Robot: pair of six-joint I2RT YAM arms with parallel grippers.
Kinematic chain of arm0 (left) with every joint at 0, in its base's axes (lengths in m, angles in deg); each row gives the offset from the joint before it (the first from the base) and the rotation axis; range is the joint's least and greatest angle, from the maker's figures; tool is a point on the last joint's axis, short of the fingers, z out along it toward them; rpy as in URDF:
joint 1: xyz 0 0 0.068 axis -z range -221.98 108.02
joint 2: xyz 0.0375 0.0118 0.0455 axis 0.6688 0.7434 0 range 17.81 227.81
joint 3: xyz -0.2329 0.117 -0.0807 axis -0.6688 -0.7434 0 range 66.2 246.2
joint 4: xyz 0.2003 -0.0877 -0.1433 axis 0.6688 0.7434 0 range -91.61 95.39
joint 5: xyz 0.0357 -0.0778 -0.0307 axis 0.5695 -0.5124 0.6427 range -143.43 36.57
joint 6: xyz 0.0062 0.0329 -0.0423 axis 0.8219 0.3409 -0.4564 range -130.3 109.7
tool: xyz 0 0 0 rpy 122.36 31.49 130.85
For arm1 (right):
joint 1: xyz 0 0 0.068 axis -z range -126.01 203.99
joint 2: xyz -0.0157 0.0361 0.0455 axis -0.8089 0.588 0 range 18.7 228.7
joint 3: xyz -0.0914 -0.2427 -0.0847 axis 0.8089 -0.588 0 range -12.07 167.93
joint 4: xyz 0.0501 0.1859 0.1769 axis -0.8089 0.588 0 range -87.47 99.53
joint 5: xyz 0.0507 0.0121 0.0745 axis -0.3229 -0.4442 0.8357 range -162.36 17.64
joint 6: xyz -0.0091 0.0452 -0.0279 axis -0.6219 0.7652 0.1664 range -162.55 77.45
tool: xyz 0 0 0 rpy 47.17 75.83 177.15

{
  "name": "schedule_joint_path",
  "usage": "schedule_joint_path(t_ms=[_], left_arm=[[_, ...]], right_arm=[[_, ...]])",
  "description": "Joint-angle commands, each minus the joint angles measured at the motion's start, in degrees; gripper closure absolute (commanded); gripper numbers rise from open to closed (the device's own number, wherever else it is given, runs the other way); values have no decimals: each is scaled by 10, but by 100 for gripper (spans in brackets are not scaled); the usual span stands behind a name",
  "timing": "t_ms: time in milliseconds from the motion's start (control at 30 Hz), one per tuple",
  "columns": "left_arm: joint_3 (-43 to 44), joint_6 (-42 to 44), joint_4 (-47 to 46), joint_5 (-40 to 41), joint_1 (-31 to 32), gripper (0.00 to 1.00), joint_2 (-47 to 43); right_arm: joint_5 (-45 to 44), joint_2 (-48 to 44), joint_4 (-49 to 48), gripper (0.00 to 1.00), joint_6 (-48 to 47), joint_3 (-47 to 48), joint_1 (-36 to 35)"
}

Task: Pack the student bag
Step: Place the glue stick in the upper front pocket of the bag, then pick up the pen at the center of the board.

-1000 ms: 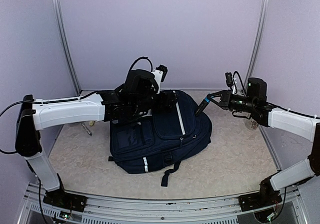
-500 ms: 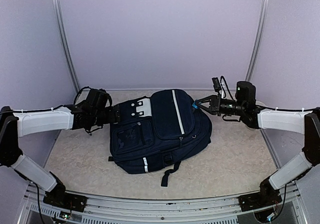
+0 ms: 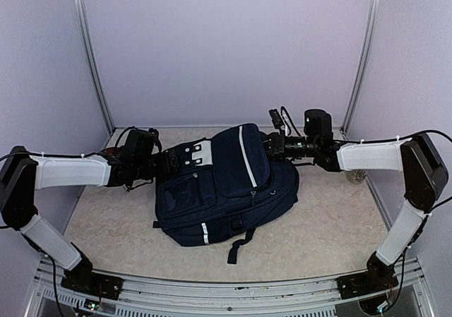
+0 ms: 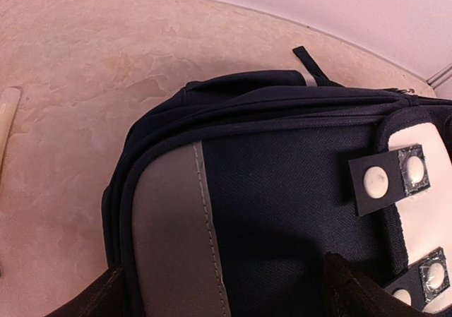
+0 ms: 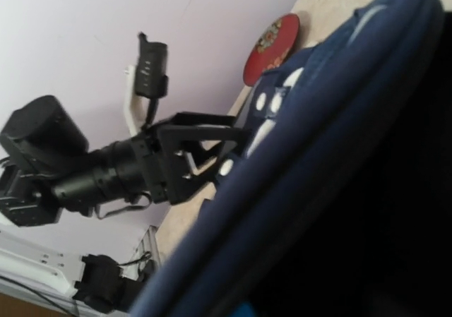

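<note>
Right claw (image 3: 270,145) at student bag (image 3: 212,204) (formerly apart)

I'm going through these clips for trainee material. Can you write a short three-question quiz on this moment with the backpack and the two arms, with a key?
1. True or false: the right tool hovers high above the student bag.
2. Which tool is nearest the bag's white patches? A: left tool; B: right tool; C: both equally far.
3. In the right wrist view, what colour is the round disc lying beyond the bag?

Key
1. False: it is level with the bag, up against its side.
2. A.
3. Red.
</note>
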Motion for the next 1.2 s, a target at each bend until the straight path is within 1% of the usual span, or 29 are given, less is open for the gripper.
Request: schedule_joint_path(t_ms=[0,33,100,167,233,333,433,467,533,567,700,733,800,933,1033,1100,1133,1167], left_arm=[[26,37,20,-12,-21,12,-32],[30,33,30,-20,-37,12,-35],[42,9,74,-47,-89,13,-29],[53,-8,108,-65,-139,14,-15],[57,-7,121,-63,-173,14,-4],[62,6,129,-49,-224,14,22],[92,27,149,-33,-256,16,72],[104,31,154,-33,-263,22,89],[128,39,153,-28,-271,28,125],[143,44,152,-26,-271,29,143],[230,65,190,-42,-271,28,235],[245,64,204,-31,-271,28,255],[255,56,224,2,-271,27,277],[250,60,219,43,-272,25,290],[267,70,229,22,-274,26,318],[270,73,231,-1,-274,33,333],[267,74,230,-7,-273,39,336],[262,72,228,-10,-272,48,336]], right_arm=[[-73,10,168,76,-102,61,-6],[-91,11,216,69,-133,85,-6],[-133,10,306,58,-195,129,-6],[-188,-2,397,37,-254,168,-6],[-259,-19,456,30,-290,201,-6],[-341,-58,495,20,-320,228,-6],[-399,-88,519,18,-336,242,-6],[-409,-97,523,18,-339,243,-6],[-408,-112,520,18,-344,236,-6],[-405,-118,516,18,-345,229,-6],[-395,-130,516,18,-341,208,-6],[-396,-132,519,18,-340,204,-6],[-397,-140,520,18,-341,194,-6],[-388,-153,506,19,-341,174,-6],[-384,-153,500,19,-341,173,-6],[-387,-153,499,19,-342,174,-6],[-387,-153,500,19,-342,175,-6],[-388,-154,500,19,-341,174,-6]])
